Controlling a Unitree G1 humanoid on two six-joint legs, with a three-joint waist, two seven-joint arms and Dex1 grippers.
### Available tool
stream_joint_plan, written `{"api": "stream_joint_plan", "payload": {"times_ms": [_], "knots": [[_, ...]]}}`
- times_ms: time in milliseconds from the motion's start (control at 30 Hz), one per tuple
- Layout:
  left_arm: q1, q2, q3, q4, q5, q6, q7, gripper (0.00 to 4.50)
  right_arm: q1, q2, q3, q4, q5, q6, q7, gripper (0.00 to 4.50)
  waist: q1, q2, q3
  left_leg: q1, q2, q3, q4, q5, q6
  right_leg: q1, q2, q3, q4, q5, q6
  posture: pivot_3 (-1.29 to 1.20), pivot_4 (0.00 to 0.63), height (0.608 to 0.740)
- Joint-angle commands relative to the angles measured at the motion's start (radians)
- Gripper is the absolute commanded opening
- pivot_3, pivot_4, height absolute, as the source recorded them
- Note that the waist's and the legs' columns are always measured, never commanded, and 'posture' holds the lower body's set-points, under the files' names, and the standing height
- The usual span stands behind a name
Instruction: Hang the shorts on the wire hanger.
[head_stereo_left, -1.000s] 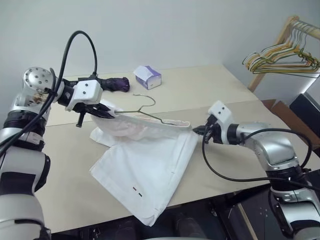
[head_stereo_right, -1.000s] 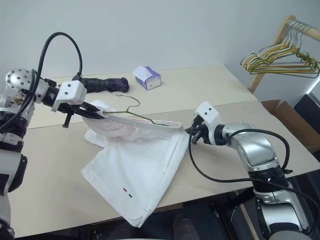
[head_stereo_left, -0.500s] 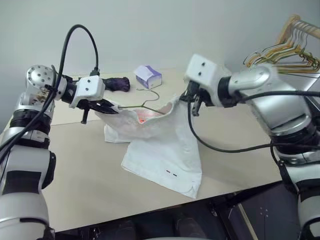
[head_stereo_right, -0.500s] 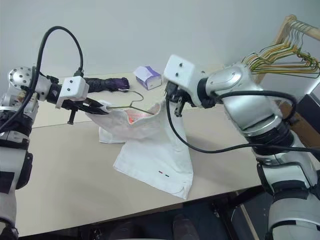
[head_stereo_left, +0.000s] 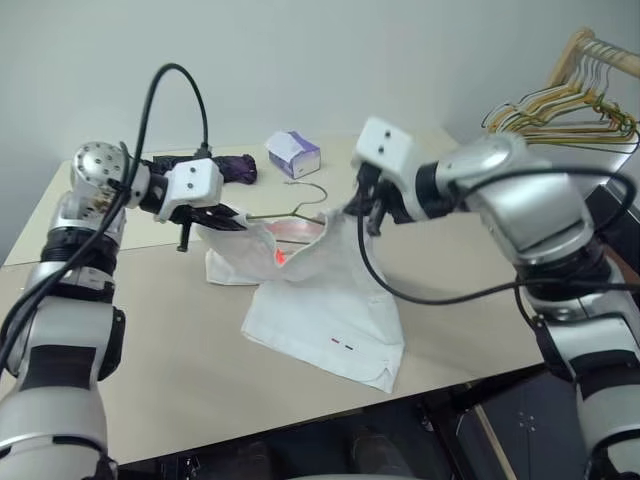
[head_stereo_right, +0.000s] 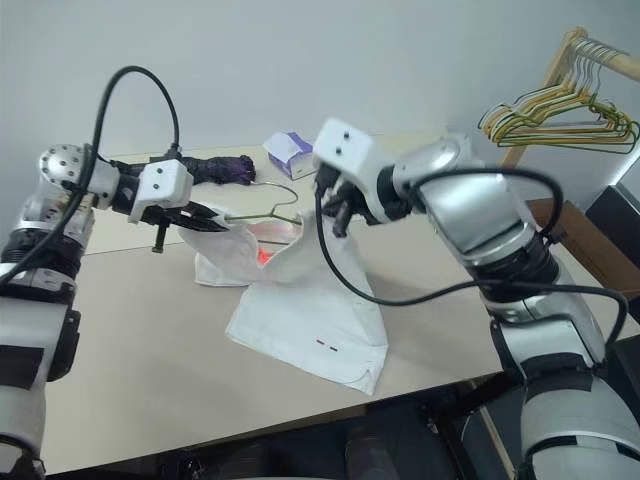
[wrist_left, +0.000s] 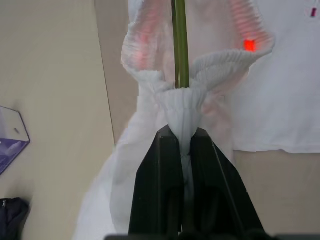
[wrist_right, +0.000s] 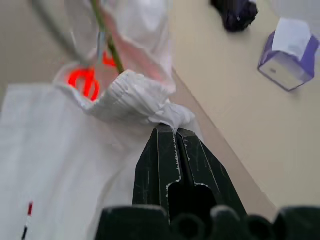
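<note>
The left gripper is pinched tight on one end of the waistband of the shorts. The right gripper is pinched tight on the other end. The waistband hangs open between them like a little bag. The wire hanger lies inside that opening, its long side running from one gripper toward the other, its hook poking up just past the waistband. The legs of the shorts rest on the table below both grippers. A tissue box sits well beyond them.
</note>
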Motion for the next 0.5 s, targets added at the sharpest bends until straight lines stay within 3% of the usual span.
{"api": "stream_joint_plan", "payload": {"times_ms": [33,233,367,500], "knots": [[-0.023,-0.004,0.056,-0.044,-0.034,0.024,0.004,0.0,0.024,-0.037,0.042,-0.022,-0.027,-0.052,0.012,0.03,0.0,0.0,0.0,0.0,0.0,0.0,0.0,0.0,0.0,0.0,0.0,0.0,0.0,0.0,0.0,-0.12,0.0,0.74],[-0.027,0.008,0.08,-0.04,-0.026,0.026,-0.005,0.0,0.118,-0.109,0.118,-0.065,-0.14,-0.303,0.023,0.03,-0.004,0.0,0.0,0.0,-0.001,0.0,0.0,0.0,0.0,-0.001,0.0,0.0,-0.001,0.0,0.0,-0.12,0.0,0.74],[-0.03,0.011,0.082,-0.028,-0.019,0.016,0.0,0.0,0.149,-0.124,0.096,-0.07,-0.135,-0.368,0.064,0.91,-0.01,0.0,0.0,0.0,0.0,0.0,0.0,0.0,0.0,-0.001,0.0,0.001,-0.001,0.0,0.0,-0.12,0.0,0.74],[-0.031,0.009,0.08,-0.024,-0.013,0.01,0.0,0.0,0.171,-0.138,0.082,-0.059,-0.159,-0.496,0.095,2.27,-0.01,0.0,0.0,0.0,0.0,0.0,0.0,0.0,0.0,-0.001,0.0,0.0,-0.001,0.0,0.0,-0.12,0.0,0.74]]}}
